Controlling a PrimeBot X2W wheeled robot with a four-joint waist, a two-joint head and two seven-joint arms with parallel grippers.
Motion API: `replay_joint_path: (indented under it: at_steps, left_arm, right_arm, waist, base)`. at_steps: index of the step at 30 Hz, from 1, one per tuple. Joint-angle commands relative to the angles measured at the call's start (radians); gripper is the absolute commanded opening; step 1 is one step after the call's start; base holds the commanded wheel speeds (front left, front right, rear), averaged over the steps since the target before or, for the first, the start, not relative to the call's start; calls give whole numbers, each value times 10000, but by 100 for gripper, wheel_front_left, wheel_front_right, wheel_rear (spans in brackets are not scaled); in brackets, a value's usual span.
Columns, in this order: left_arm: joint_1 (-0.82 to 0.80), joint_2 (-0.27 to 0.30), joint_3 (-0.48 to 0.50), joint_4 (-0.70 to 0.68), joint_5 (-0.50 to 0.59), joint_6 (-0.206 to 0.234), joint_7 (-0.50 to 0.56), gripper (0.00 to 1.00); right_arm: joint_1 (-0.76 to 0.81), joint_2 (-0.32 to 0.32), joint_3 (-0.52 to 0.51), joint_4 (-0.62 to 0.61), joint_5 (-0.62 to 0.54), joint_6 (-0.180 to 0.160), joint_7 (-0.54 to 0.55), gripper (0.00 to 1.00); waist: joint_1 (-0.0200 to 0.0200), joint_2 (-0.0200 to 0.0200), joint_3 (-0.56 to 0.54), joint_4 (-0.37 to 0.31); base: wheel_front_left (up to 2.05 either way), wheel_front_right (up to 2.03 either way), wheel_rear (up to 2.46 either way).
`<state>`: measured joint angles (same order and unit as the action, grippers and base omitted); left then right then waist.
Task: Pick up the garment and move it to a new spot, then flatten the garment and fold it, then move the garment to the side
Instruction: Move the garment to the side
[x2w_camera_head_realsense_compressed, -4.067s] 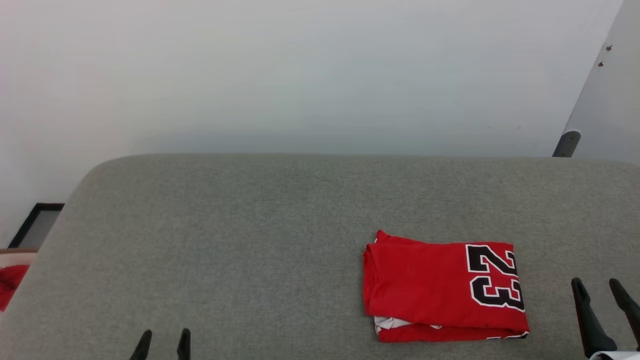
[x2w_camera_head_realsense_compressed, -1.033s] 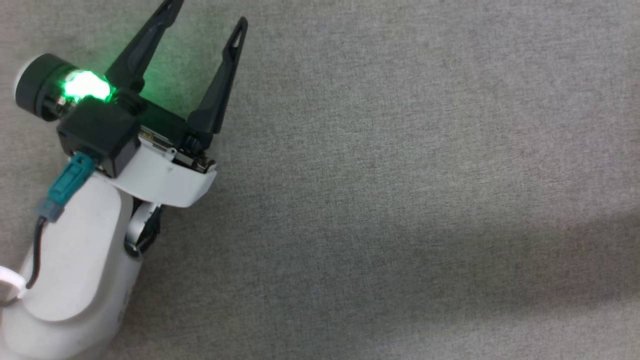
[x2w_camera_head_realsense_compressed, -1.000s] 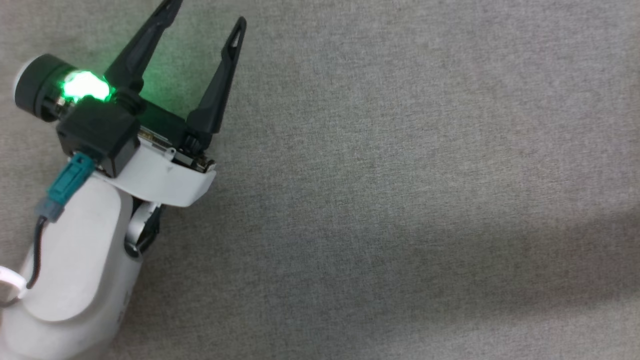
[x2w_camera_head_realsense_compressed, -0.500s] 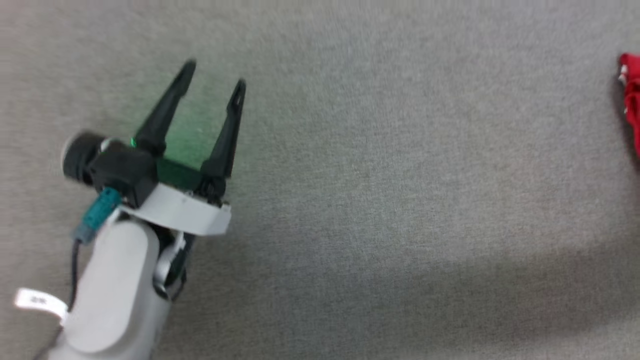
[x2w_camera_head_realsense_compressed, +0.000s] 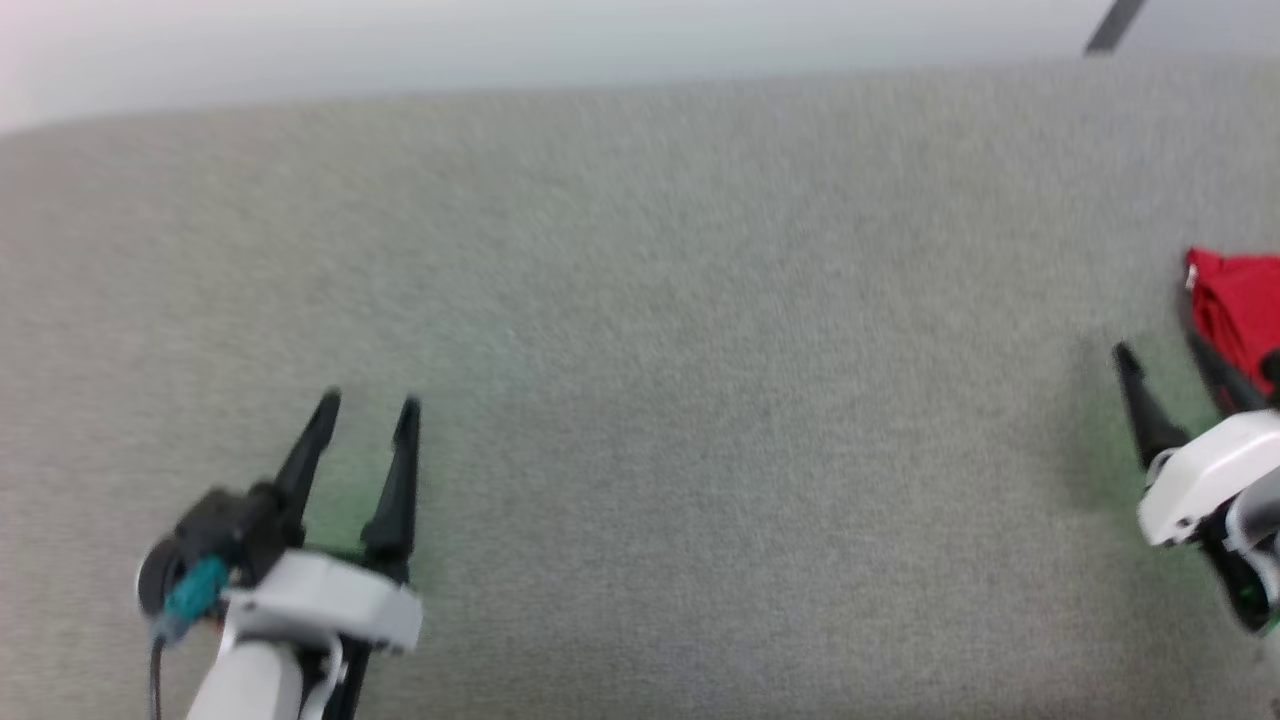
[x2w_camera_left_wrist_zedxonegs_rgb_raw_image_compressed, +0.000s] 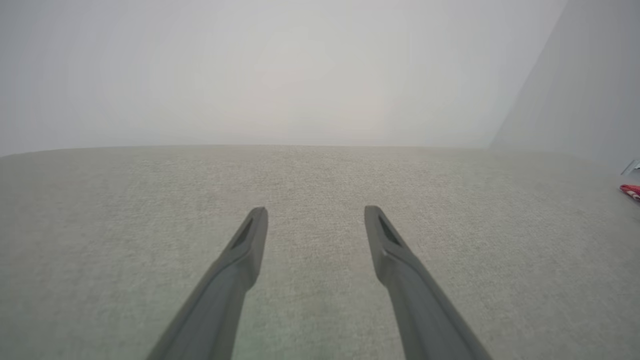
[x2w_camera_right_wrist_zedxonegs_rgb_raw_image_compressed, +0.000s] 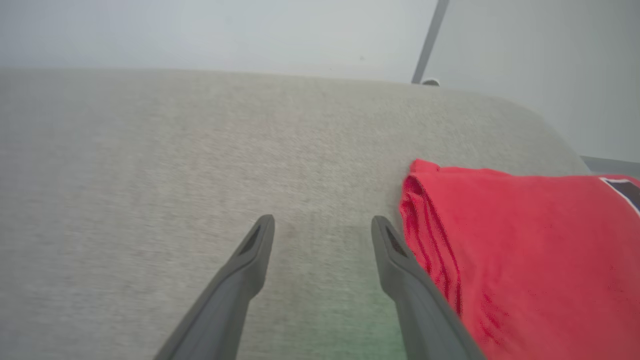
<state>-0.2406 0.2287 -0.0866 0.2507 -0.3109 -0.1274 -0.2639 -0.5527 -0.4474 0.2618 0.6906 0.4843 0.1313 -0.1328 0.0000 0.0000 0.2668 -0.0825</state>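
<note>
The garment (x2w_camera_right_wrist_zedxonegs_rgb_raw_image_compressed: 525, 250) is a folded red jersey lying on the grey padded surface (x2w_camera_right_wrist_zedxonegs_rgb_raw_image_compressed: 150, 175), with a bit of black-and-white lettering at its far right. My right gripper (x2w_camera_right_wrist_zedxonegs_rgb_raw_image_compressed: 323, 221) is open just left of the garment's folded edge, nothing between its fingers. In the head view the garment (x2w_camera_head_realsense_compressed: 1240, 305) lies at the right edge, with the right gripper (x2w_camera_head_realsense_compressed: 1160, 352) beside it. My left gripper (x2w_camera_head_realsense_compressed: 369, 405) hovers open and empty at the lower left, far from the cloth. From the left wrist, the left gripper (x2w_camera_left_wrist_zedxonegs_rgb_raw_image_compressed: 315, 212) points over bare surface and a red sliver of garment (x2w_camera_left_wrist_zedxonegs_rgb_raw_image_compressed: 630, 191) peeks in at far right.
The grey padded surface (x2w_camera_head_realsense_compressed: 700, 350) ends at a rounded far edge against a pale wall (x2w_camera_head_realsense_compressed: 500, 40). A dark slanted pole (x2w_camera_right_wrist_zedxonegs_rgb_raw_image_compressed: 430, 40) stands behind the far right corner. A wide stretch of surface separates the two grippers.
The head camera has tilted up and swung, bringing the far edge, more of the garment and the right gripper into the picture. The left gripper stays open and now sits lower in the view.
</note>
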Motion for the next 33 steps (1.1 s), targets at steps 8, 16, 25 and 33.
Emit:
replay_joint_path:
  at_steps: [8,16,25,33]
  left_arm:
    - [1474,-152,443,20,191,-30,0,100]
    - [2432,-141,586,-341,346,-38,2,100]
    - [3438,-424,835,-952,471,-39,2,100]
    - [4098,-356,719,-1358,659,-41,0,100]
  right_arm:
    - [945,792,76,-286,264,-11,-831,100]
    - [2179,957,-140,-1017,113,-11,-1072,100]
    - [4054,1236,-1164,-2554,-274,-11,-1144,100]
    - [5852,1907,-2243,-4358,-656,-11,-846,100]
  waist:
    - [0,0,-2428,912]
    - [0,0,-3111,1129]
    - [0,0,-3484,1393]
    - [0,0,-3593,1657]
  base:
    - [0,0,0]
    - [0,0,0]
    - [0,0,0]
    - [0,0,0]
